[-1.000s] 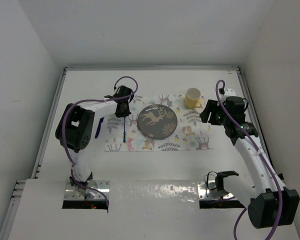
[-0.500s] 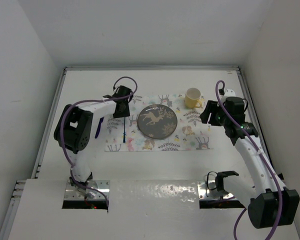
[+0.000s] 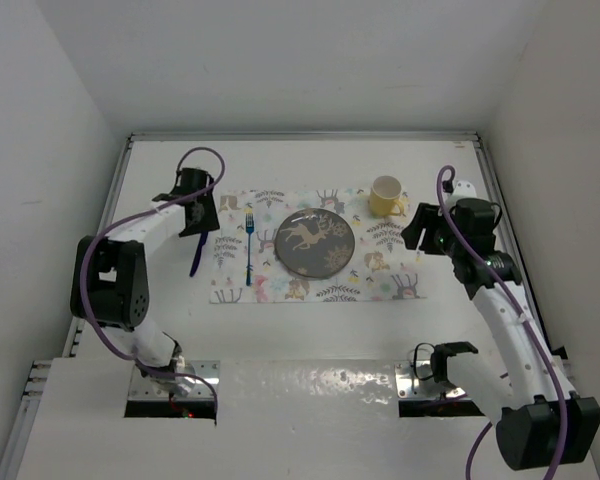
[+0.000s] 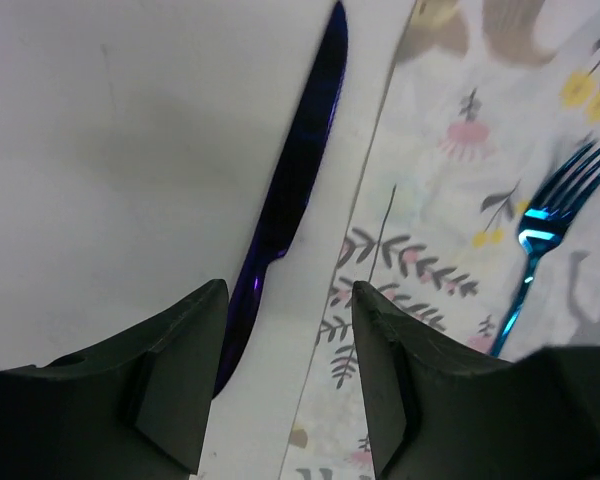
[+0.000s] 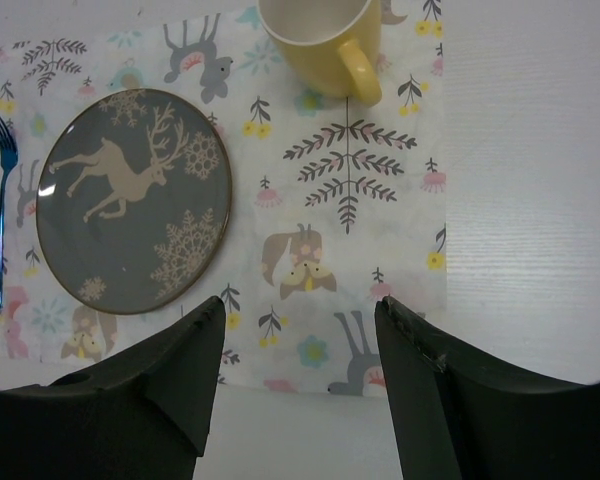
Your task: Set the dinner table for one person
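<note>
Left gripper (image 4: 285, 390) slid left off the mat (image 4: 450, 200), jaws wide over the knife (image 4: 295, 190); right gripper (image 5: 300, 390) wide, empty.

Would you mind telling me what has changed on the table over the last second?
The left gripper swung left off the mat, away from the fork, and now hovers open over the knife on the bare dinner table. Nothing is gripped. The fork, knife, plate, mug and the open right gripper kept their places.
</note>
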